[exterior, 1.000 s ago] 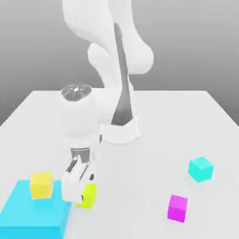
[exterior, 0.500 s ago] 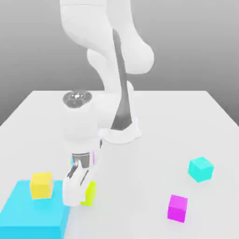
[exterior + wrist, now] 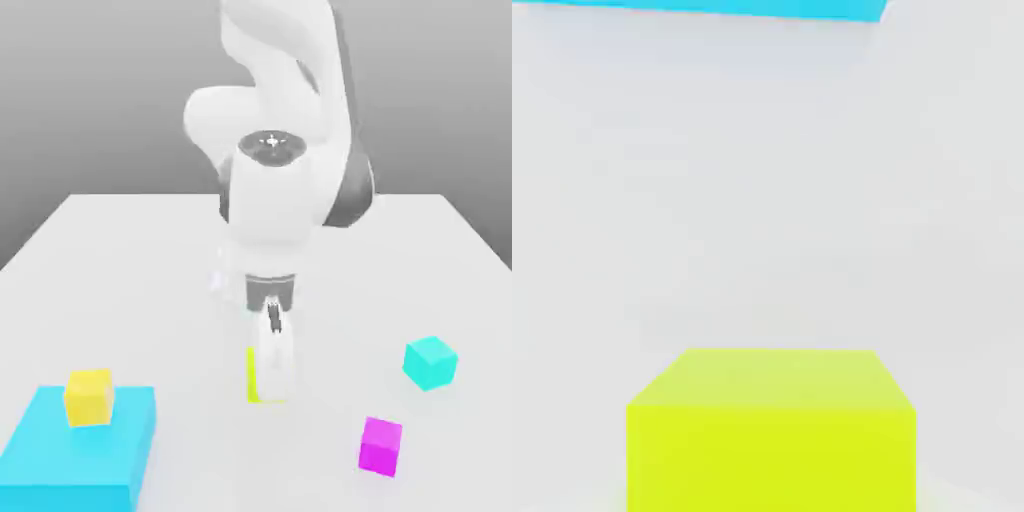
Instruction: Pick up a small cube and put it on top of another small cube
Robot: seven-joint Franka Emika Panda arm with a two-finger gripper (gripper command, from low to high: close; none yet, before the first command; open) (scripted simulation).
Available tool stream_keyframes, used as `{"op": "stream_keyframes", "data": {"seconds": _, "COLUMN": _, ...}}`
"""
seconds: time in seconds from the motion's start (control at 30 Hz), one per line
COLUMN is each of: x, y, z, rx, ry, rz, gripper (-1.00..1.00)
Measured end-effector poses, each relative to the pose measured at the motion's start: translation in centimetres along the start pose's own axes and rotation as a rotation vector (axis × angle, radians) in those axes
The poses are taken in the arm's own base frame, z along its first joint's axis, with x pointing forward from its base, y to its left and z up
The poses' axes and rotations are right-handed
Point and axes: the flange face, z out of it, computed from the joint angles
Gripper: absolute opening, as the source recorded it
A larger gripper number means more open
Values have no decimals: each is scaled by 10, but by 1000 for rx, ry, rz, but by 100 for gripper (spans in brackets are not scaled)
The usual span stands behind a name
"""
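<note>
Lime small cube, plain matte w/ sharp edges, clamped in closed fingers, lifted off smooth white desk; magenta cube at its 4 o'clock.

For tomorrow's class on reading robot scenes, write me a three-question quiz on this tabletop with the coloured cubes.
1. True or false: the gripper is shut on the lime cube.
2. What does the orange-yellow cube rest on?
a) the bare table
b) the large cyan block
c) the magenta cube
3. Fill in: the small cyan cube lies toward the exterior view's ____ of the arm.

Key
1. True; the lime cube sits between its fingers.
2. b, the large cyan block.
3. Right, beyond the magenta cube, on the table.
</note>
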Motion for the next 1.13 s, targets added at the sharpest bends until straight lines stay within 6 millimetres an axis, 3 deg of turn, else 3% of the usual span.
{"op": "stream_keyframes", "data": {"seconds": 0.23, "x": -69, "y": 101, "z": -19, "rx": -2, "ry": -4, "rz": -301, "gripper": -100}}
{"op": "stream_keyframes", "data": {"seconds": 0.4, "x": -96, "y": 191, "z": -25, "rx": -9, "ry": -7, "rz": -537, "gripper": -100}}
{"op": "stream_keyframes", "data": {"seconds": 0.43, "x": -98, "y": 199, "z": -25, "rx": -7, "ry": -6, "rz": -557, "gripper": -100}}
{"op": "stream_keyframes", "data": {"seconds": 0.73, "x": -105, "y": 201, "z": -6, "rx": 13, "ry": 5, "rz": -569, "gripper": -100}}
{"op": "stream_keyframes", "data": {"seconds": 1.07, "x": -100, "y": 207, "z": 38, "rx": -6, "ry": -6, "rz": -577, "gripper": -100}}
{"op": "stream_keyframes", "data": {"seconds": 1.1, "x": -99, "y": 208, "z": 41, "rx": -8, "ry": -7, "rz": -579, "gripper": 100}}
{"op": "stream_keyframes", "data": {"seconds": 1.13, "x": -99, "y": 208, "z": 41, "rx": -8, "ry": -7, "rz": -579, "gripper": 100}}
